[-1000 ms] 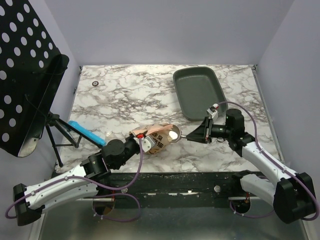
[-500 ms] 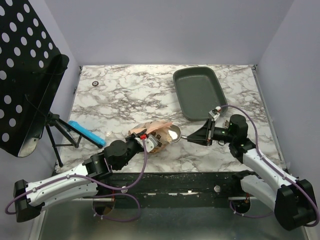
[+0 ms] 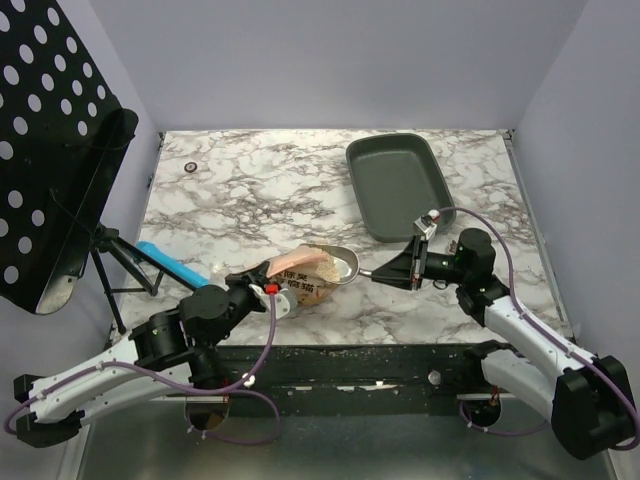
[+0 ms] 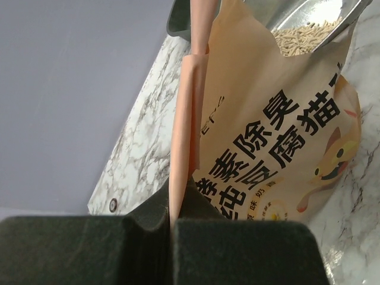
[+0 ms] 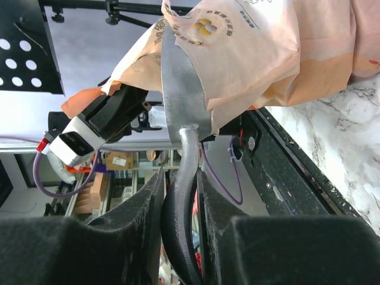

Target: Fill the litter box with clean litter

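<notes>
The left hand (image 4: pixel 172 221) is clamped on the folded pink edge of the bag (image 4: pixel 267 136), which stands near 6 o'clock on the worktop (image 3: pixel 250 190). The right hand (image 5: pixel 181 178), at about 4 o'clock, is closed tight on the handle of the scoop (image 5: pixel 181 89). The scoop bowl sits in the bag mouth and carries some litter (image 4: pixel 303 37). The litter box (image 3: pixel 398 185) lies at 1 o'clock, well apart from the bag, its grey floor in full view.

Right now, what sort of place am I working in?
Probably a robot test booth, not a home: a marble-patterned table boxed in by plain grey walls, a black perforated panel at the left, the litter box staged on top.
</notes>
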Robot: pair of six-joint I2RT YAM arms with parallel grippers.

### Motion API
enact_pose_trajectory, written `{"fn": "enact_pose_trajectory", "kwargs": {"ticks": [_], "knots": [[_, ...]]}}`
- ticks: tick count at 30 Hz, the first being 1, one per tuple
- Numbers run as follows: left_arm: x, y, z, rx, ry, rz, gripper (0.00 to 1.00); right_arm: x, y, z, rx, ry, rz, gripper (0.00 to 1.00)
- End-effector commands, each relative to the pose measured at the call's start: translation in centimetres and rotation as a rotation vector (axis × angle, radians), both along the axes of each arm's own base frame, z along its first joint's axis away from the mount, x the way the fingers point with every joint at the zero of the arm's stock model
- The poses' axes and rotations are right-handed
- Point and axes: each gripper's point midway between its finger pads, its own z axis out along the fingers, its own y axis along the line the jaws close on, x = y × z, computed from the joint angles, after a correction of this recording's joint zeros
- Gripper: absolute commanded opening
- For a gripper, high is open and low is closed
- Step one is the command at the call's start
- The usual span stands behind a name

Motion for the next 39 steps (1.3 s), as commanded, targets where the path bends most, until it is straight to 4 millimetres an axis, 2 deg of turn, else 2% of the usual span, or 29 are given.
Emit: {"fn": "enact_pose_trajectory", "kwargs": {"ticks": [1,6,8,10,14,19,23,26,29,35,39], "knots": [[0.7,5.4,7.8,-0.081,-0.187,0.173,0.0,0.7,1.3,0.6,-0.001,-0.03,0.006,0.0],[0.4,6.7,9.6,-0.047,-0.235,0.18,0.0,0.6,3.8,0.1,0.004,0.003,0.039,0.0],[0.0,6.7,9.7,-0.07,-0.223,0.162,0.0,0.5,4.5,0.0,0.009,0.013,0.049,0.0],[-0.2,6.1,9.0,-0.1,-0.187,0.138,0.0,0.6,4.7,-0.1,0.008,0.014,0.048,0.0],[0.0,3.3,5.3,-0.114,-0.096,0.084,0.0,0.5,4.5,-0.5,-0.021,0.007,0.047,0.0],[-0.1,-2.0,1.9,-0.168,0.037,-0.032,0.0,-0.2,3.9,-2.3,-0.07,0.037,0.037,0.0],[-0.7,-5.5,0.5,-0.176,0.148,-0.124,0.0,-1.0,3.4,-3.6,-0.073,0.062,0.03,0.0],[-1.0,-6.9,-0.6,-0.167,0.174,-0.169,0.0,-1.4,3.1,-3.7,-0.065,0.052,0.028,0.0],[-0.9,-7.0,-1.3,-0.181,0.164,-0.169,0.0,-1.5,2.5,-3.7,-0.06,0.046,0.012,0.0],[-1.0,-6.1,-1.5,-0.232,0.14,-0.157,0.0,-1.3,1.1,-4.2,-0.078,0.051,-0.019,0.0],[-0.8,-5.8,-2.7,-0.188,0.153,-0.132,0.0,-1.4,0.4,-3.9,-0.089,0.04,-0.03,0.0]]}}
